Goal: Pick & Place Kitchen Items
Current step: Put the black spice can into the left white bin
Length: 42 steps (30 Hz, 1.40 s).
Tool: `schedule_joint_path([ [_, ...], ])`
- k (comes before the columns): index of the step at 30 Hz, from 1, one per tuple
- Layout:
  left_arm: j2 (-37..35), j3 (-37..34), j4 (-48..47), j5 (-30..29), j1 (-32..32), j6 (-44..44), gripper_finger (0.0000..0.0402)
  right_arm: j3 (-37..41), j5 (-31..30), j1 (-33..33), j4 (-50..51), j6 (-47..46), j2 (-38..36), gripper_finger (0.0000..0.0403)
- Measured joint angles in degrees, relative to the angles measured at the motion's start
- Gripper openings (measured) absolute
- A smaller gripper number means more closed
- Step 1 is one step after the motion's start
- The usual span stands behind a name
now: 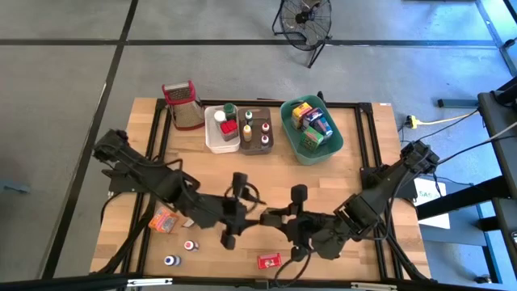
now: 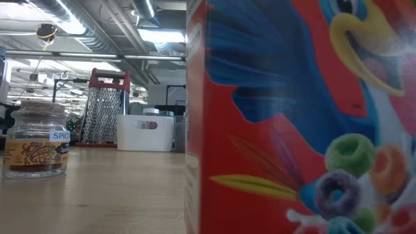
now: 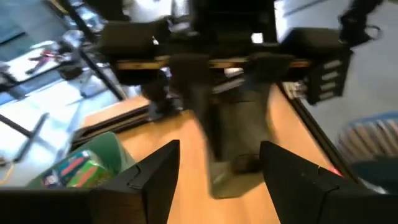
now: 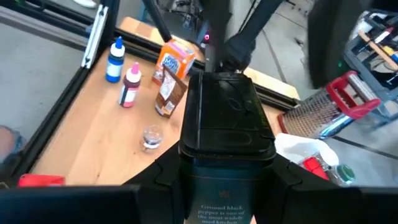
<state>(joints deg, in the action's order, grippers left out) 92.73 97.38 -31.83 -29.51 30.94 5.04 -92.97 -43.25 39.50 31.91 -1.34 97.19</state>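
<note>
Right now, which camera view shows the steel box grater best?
The low view: the grater stands upright, whole, face on. The high view shows it small from above; the right wrist view, slanted and farther off; the left wrist view, not at all.

a robotics lab or workshop, not a home kitchen. the wooden table [image 1: 266,202] sits in a black metal frame on a grey concrete floor [image 1: 65,97] marked with dark lines, with a floor fan [image 1: 304,18] standing beyond it and cables running to a power strip [image 1: 414,122] at the side. the low view looks past the box grater [image 2: 104,107] to exposed ceiling ducts [image 2: 84,29], strip lights [image 2: 159,36] and open industrial space
</note>
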Motion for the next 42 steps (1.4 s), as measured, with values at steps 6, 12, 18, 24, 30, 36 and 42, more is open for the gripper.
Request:
schedule_joint_path([
  [6,4.9,5.6,-6.5,0.3,-0.1,-2.8,0.0216,0.0,0.3,-0.3,0.7,-0.7,0.0,0.0125],
  [12,8.3,8.3,-7.1,-0.1,-0.2,-2.3,0.0216,0.0,0.6,-0.3,0.9,-1.1,0.0,0.0126],
  [18,8.8,8.5,-7.0,-1.0,-0.6,-2.4,0.0216,0.0,0.2,-0.3,1.6,-1.3,0.0,0.0126],
  [24,8.5,8.5,-7.3,-2.5,-0.7,-2.8,0.0185,0.0,0.2,-0.4,1.4,-1.3,0.0,0.0126],
  [30,8.5,8.3,-7.4,-3.2,-0.7,-3.4,0.0129,0.0,-0.4,-0.4,1.5,-1.3,0.0,0.0126],
  [36,8.4,8.3,-7.4,-3.2,-0.7,-3.2,0.0129,0.0,-0.2,-0.4,1.6,-1.3,0.0,0.0135],
  [42,8.5,8.2,-7.7,-3.3,-0.7,-2.4,0.0129,-0.1,-0.5,-0.4,3.7,-5.3,-0.1,0.0173],
])
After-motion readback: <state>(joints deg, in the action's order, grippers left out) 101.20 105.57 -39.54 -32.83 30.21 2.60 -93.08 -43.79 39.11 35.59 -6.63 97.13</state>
